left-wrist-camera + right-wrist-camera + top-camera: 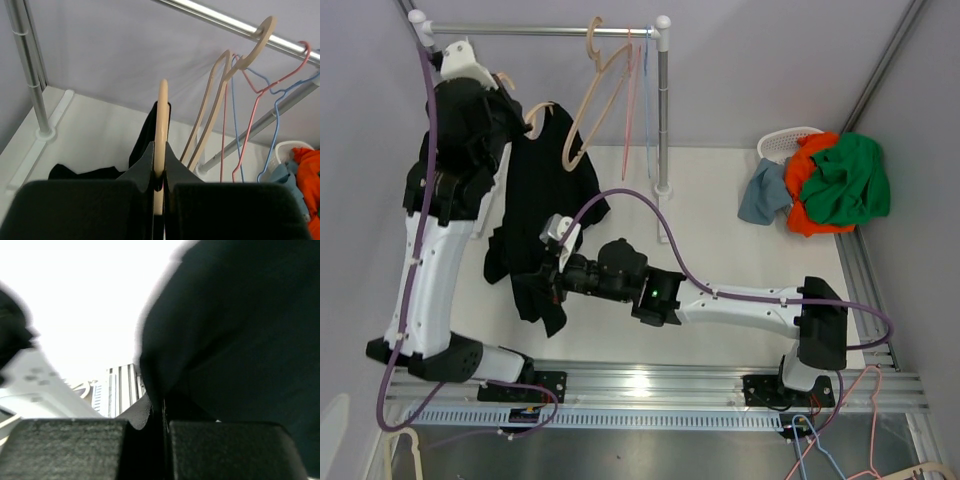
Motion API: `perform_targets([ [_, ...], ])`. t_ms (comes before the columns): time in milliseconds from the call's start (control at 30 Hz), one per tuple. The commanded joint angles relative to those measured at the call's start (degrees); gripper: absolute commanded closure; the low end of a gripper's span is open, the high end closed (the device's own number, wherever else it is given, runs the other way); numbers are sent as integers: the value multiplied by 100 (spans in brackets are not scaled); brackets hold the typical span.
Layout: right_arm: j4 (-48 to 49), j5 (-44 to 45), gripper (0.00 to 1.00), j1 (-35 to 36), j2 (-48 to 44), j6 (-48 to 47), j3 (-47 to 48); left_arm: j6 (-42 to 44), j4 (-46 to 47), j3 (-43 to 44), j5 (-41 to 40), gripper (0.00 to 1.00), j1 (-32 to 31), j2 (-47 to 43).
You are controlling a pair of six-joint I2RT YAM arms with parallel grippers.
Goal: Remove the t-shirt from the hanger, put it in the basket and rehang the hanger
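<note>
**Jaws clamped at both ends of the garment**

Jaws of the left gripper (159, 180) were pressed together on the beige hanger (162, 120), which stood upright in the slot between them. Those of the right gripper (163, 415) were fully closed, with a fold of the black t-shirt (235, 335) running down into their seam.

In the top view the shirt hung from the held hanger, its collar up beside the left wrist and its lower part drawn toward the right gripper above the table. Spare hangers (595, 100) hung on the rail (540, 30) just beside it.

Several faults seemed possible from this position:

- The right pinch looked thin, so the fabric might slip out under tension.
- A pull made sideways rather than along a shoulder would likely snag the collar on the hanger arm and twist the hanger in the left grip.
- A swinging hanger could strike the spare ones nearby.
</note>
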Motion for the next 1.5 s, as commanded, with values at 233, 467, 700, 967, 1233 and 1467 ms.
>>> perform_targets([
  [233,-1005,-447,100,989,-733,-1337,397,-51,-1528,309,648,100,-26,535],
  [467,-1972,-500,100,1921,-1067,-1883,284,-16,-1960,206,1350,99,88,984],
  [700,-2139,-571,100,2335,-1305,-1778,-112,-69,-2021,195,1940,100,325,1335],
  [967,-2657,-1289,100,2343,-1200,-1576,-165,19,-2276,731,2125,99,439,1467],
  [1233,-3028,-1653,100,2466,-804,-1181,-182,107,-3084,2646,2652,100,870,2706],
  [1467,-1703,627,100,2142,-1540,-1023,-1147,-77,-2280,1140,3337,99,686,1392],
])
